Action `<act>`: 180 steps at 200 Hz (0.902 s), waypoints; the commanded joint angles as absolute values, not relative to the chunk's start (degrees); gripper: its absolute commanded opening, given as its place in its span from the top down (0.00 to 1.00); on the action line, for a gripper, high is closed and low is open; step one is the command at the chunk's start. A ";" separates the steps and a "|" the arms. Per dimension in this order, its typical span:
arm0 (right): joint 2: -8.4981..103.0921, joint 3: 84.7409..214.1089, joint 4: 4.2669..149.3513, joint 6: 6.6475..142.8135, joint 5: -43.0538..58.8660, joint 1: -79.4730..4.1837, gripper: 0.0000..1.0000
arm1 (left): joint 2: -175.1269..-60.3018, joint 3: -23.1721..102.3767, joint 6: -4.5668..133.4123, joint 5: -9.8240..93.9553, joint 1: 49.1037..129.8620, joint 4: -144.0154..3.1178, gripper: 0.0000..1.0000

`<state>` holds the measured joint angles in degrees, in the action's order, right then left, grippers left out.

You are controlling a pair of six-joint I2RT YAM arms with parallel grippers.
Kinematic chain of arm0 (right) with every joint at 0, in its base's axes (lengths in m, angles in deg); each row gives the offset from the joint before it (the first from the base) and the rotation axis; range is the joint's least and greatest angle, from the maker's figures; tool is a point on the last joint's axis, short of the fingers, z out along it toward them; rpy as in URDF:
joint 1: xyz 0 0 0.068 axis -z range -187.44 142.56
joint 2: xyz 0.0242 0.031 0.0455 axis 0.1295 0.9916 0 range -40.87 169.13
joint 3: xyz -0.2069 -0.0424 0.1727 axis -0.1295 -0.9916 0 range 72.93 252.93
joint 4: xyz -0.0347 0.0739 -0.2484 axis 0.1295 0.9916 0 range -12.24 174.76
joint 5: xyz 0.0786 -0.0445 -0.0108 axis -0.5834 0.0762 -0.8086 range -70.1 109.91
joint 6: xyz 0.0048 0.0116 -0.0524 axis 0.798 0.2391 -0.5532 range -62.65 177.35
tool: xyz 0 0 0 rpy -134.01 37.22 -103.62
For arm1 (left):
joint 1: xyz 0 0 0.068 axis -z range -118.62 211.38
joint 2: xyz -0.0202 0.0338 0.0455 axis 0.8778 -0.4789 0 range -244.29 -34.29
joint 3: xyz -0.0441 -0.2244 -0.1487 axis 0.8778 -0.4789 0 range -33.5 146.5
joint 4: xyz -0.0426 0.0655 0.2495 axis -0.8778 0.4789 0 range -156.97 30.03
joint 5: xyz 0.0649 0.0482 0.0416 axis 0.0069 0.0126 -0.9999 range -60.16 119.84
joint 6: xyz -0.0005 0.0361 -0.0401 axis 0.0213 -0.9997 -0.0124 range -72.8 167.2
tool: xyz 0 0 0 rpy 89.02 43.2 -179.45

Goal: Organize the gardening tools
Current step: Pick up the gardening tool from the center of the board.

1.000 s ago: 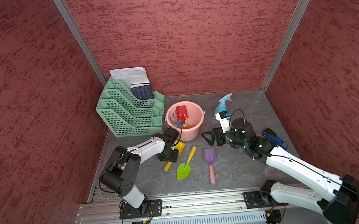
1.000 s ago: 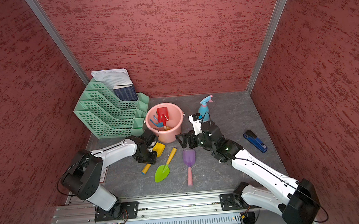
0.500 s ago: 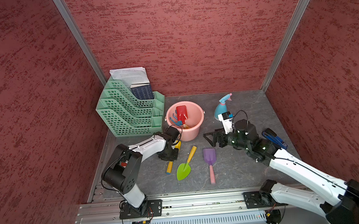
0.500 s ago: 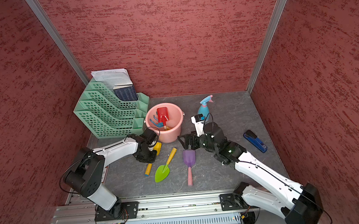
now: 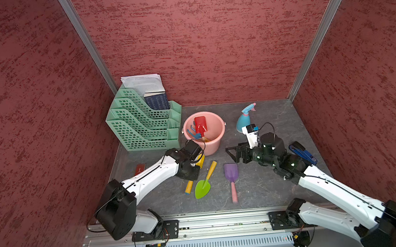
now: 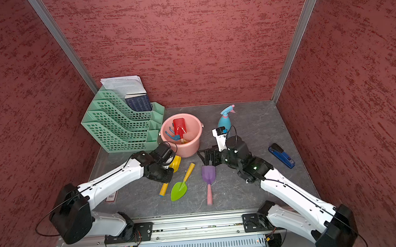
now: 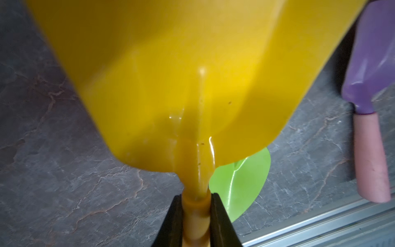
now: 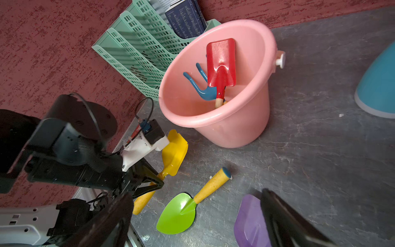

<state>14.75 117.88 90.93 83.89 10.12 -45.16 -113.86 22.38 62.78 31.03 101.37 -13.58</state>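
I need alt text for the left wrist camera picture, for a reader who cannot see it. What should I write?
The left pincer is shut on the neck of a yellow shovel, whose blade fills most of the picture. Behind it, on the grey table, lie a green trowel, partly hidden, and a purple shovel with a pink handle.

The left fingers (image 7: pixel 174 224) have closed on the yellow shovel (image 7: pixel 181 74) handle; the right arm (image 5: pixel 319 182) has shifted slightly by the purple shovel (image 5: pixel 231 172).
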 commanded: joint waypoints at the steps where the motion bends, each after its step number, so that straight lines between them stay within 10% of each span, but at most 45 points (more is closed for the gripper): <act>1: 13.55 117.19 90.77 83.56 11.55 -44.64 0.02 | -109.69 25.47 61.85 28.54 103.69 -13.96 1.00; 180: 11.34 115.73 90.41 84.42 12.43 -44.09 0.02 | -119.72 42.25 42.32 19.22 99.21 -62.14 1.00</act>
<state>11.95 116.35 90.93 84.04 11.06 -44.68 -117.27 41.98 44.74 19.38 101.00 -49.32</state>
